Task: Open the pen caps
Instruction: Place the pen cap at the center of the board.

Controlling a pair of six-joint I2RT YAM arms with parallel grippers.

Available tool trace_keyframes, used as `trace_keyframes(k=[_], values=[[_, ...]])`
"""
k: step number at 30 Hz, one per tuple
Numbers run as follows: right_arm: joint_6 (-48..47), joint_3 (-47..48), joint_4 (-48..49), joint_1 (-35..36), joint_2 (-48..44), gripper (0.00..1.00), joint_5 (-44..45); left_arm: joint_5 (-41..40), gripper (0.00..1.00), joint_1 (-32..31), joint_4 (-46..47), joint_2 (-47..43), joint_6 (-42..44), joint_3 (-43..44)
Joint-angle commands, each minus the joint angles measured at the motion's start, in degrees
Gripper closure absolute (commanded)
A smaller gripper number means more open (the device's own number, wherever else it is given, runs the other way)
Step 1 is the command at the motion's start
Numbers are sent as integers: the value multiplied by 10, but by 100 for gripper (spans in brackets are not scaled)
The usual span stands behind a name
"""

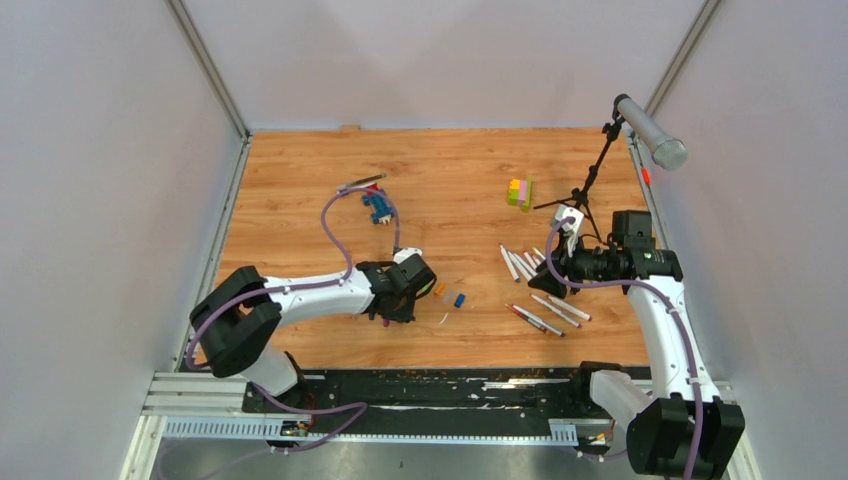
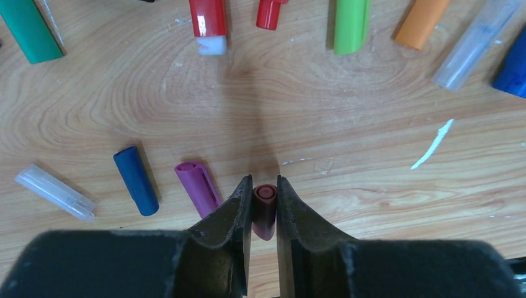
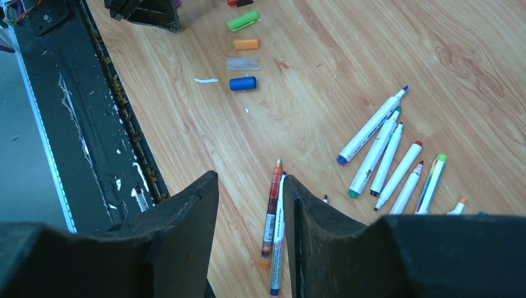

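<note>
Two loose groups of pens (image 1: 522, 263) lie on the wood-grain table (image 1: 300, 180) in the top view. They are slim white barrels, most slanting away to the left, right by the right gripper (image 1: 553, 274). The left gripper (image 1: 388, 316) is low at mid-table, w/ an orange cap (image 1: 438, 289) and a blue cap (image 1: 459, 299) just to its right; other caps are too small to sort. The brick figure (image 1: 377, 205), block stack (image 1: 519, 192) & mic stand (image 1: 590, 180) stand farther back.

Left wrist: the caps are short, smooth plastic cylinders on scuffed boards. The far row is cut off by the top edge. Nearer, a clear cap (image 2: 54, 192), a navy cap (image 2: 136, 180) and a purple cap (image 2: 197, 186) lie tilted. A maroon cap (image 2: 265, 208) sits between the jaws, its axis along the fingers, open end facing away, lower end visible. The jaws hug both its sides, but I can't tell if it's pinched or let go. A white sliver (image 2: 432, 144) lies to the right.

Right wrist: the matte black jaws stand apart w/ nothing held. Through the gap an orange-barrelled pen (image 3: 271, 211) and a white pen lie parallel, tips away. More pens fan out at right, tips up-right; one is half hidden behind a finger. Five caps line up near the black rail (image 3: 68, 112).
</note>
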Motion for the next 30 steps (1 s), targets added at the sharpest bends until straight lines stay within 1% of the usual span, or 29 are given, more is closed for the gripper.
trace_keyframes(k=[1,8,13,16,20,23,26,28,30], values=[[-12,-2,15,0,-11,57,-26,-15,74,-4,-18,12,14,26],[-14,-2,13,0,-8,56,-26,-14,67,-5,-25,24,18,30],[-15,-2,11,0,-8,56,-27,-14,65,-6,-26,21,21,33],[-17,-2,10,0,-8,56,-27,-9,63,-6,-27,6,25,39],[-17,-3,9,0,-8,56,-27,-10,58,-6,-16,-38,35,44],[-19,-3,8,0,-7,56,-27,-27,47,-5,-4,-79,47,43],[-20,-3,8,0,-8,56,-26,-48,35,1,11,-127,80,41],[-20,-3,7,0,-9,56,-27,-57,28,14,20,-154,103,41],[-21,-3,7,0,-9,56,-27,-65,17,38,32,-183,129,37]])
